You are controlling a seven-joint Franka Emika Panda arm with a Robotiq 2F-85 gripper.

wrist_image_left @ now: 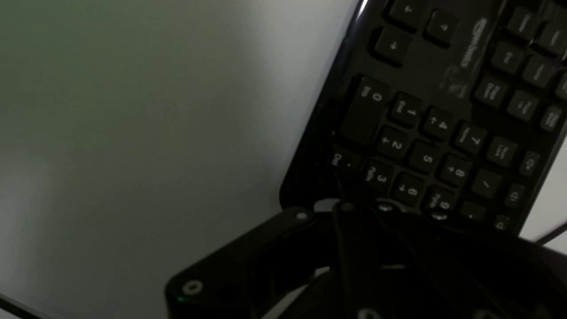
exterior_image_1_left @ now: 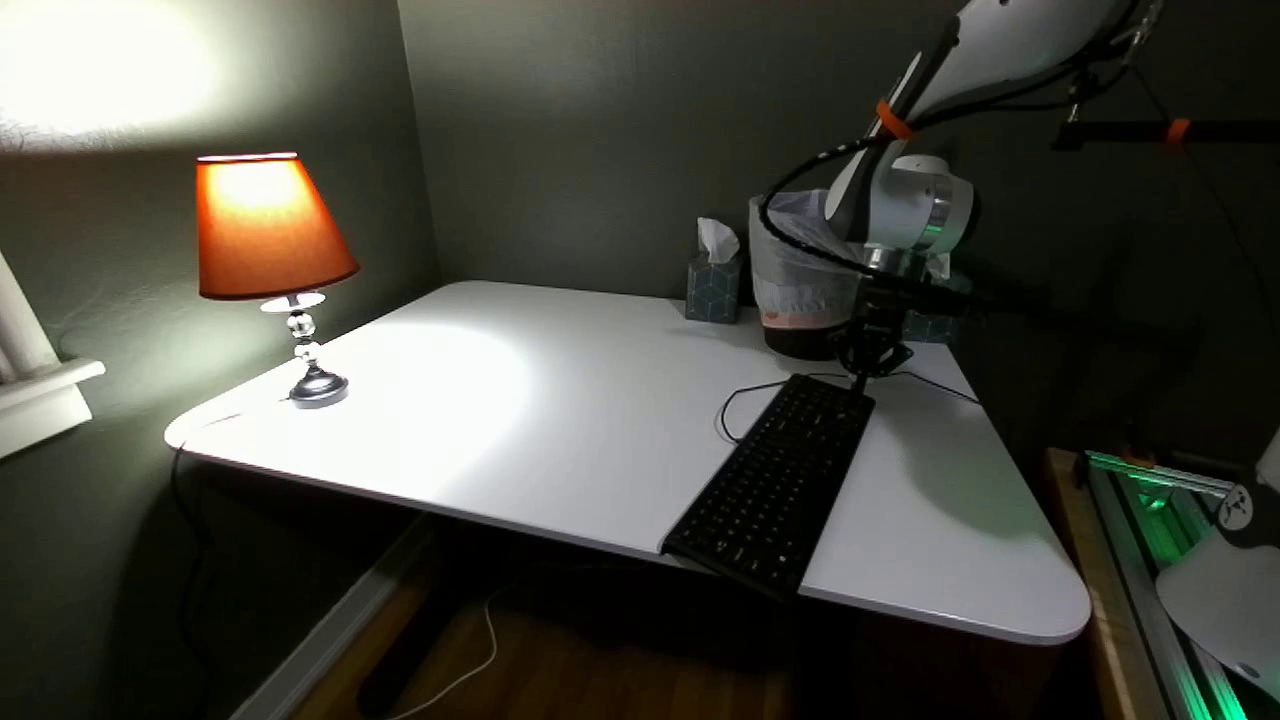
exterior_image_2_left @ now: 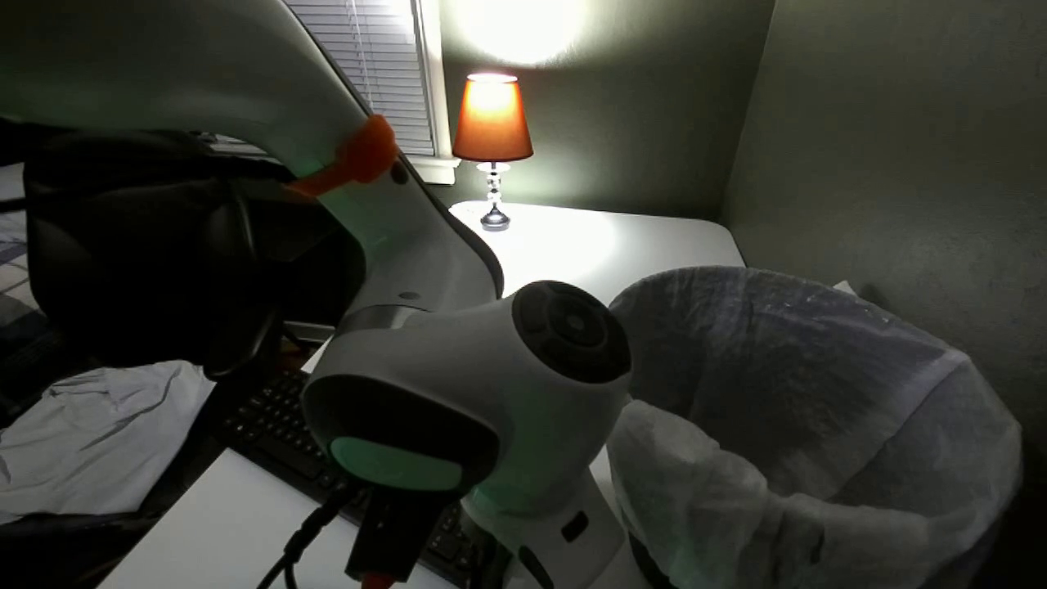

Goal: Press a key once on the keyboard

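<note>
The long black keyboard [exterior_image_1_left: 775,480] lies on the white table, with one end past the table's edge. It also shows partly behind the arm in an exterior view [exterior_image_2_left: 278,425]. In the wrist view its number pad [wrist_image_left: 425,155] and arrow keys are visible. My gripper [exterior_image_1_left: 860,383] points down at the keyboard's far end corner, its fingers together in one narrow tip. In the wrist view the dark fingertips [wrist_image_left: 347,182] are over the number pad's corner, by the Del and 3 keys. Whether they touch a key cannot be told. Nothing shows between the fingers.
A trash bin with a white liner [exterior_image_1_left: 800,265] stands close behind the gripper. A tissue box [exterior_image_1_left: 712,290] stands beside the bin. A lit lamp with an orange shade [exterior_image_1_left: 270,230] stands at the table's far side. The keyboard's thin cable [exterior_image_1_left: 735,405] curves over the white table [exterior_image_1_left: 600,400].
</note>
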